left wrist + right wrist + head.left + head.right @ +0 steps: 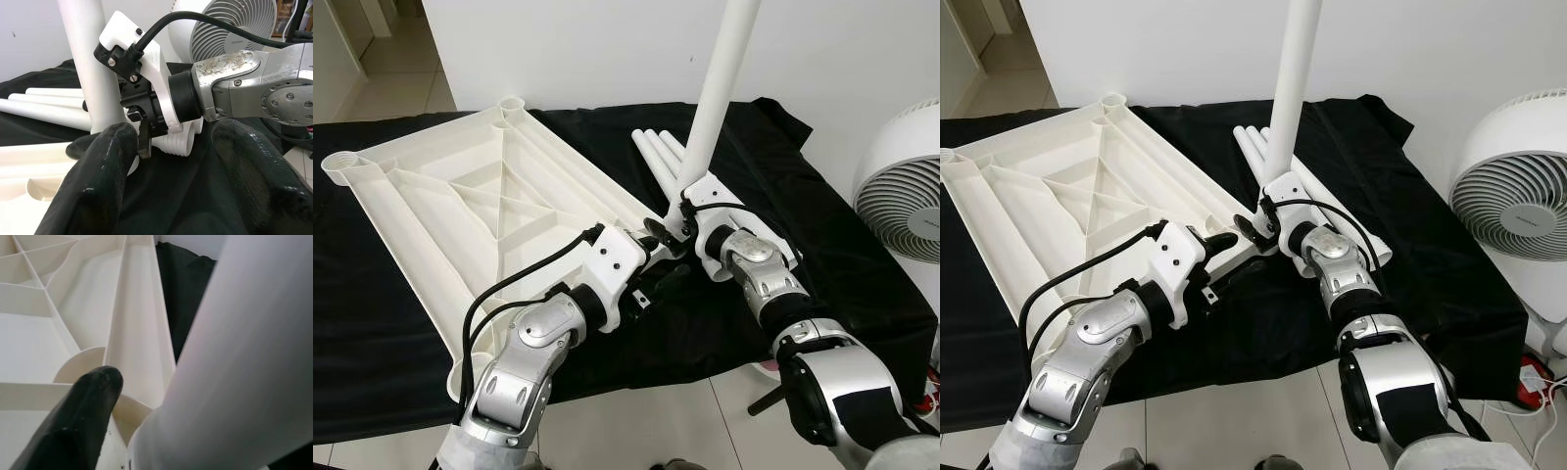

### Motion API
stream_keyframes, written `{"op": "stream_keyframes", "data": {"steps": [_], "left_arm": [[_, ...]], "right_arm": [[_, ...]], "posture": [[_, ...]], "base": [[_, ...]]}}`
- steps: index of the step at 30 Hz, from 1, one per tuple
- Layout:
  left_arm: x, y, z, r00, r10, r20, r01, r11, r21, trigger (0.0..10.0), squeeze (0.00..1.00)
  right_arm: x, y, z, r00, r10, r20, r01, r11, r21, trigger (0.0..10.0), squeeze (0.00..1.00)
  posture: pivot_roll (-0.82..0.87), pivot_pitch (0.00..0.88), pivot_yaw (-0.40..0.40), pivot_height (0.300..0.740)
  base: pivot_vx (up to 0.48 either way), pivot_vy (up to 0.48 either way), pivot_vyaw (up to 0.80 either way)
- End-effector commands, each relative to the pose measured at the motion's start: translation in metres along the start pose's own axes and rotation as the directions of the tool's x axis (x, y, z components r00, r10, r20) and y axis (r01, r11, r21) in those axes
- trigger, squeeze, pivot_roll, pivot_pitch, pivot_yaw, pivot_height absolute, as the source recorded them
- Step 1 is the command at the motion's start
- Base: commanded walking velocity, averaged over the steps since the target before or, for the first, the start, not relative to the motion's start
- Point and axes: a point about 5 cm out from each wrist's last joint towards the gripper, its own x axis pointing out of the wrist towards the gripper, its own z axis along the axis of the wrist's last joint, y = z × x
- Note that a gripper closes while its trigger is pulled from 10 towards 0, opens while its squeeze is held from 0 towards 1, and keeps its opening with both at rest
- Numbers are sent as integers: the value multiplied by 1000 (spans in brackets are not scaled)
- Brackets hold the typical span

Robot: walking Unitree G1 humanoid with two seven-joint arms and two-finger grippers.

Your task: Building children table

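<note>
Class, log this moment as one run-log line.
right gripper: shut on table leg, upright at tabletop corner | left gripper: open, beside | spare legs: on cloth

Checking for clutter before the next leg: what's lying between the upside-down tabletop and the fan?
Three spare white legs lie on the black cloth between the tabletop and the fan, seen in both eye views. The right gripper holds a fourth leg upright there.

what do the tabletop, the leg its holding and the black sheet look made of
Tabletop: likely moulded plastic, matte off-white, with ribbed underside and corner sockets. Leg in the right gripper: smooth white tube, probably plastic, with a slight sheen. Sheet: black fabric, wrinkled and draped.
</note>
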Motion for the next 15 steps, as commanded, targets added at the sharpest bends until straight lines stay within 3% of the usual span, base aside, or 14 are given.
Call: {"op": "stream_keyframes", "data": {"steps": [1,15], "left_arm": [[0,4,-2,997,75,-14,-75,997,8,10000,0],[-1,5,-2,997,73,-15,-73,997,8,10000,0]], "right_arm": [[2,2,1,999,42,-10,-42,999,-14,0,0],[0,4,-7,997,75,-16,-74,997,18,0,0]], "posture": [[-11,32,-18,740],[-11,38,-10,740]], "base": [[0,0,0],[0,0,0]]}}
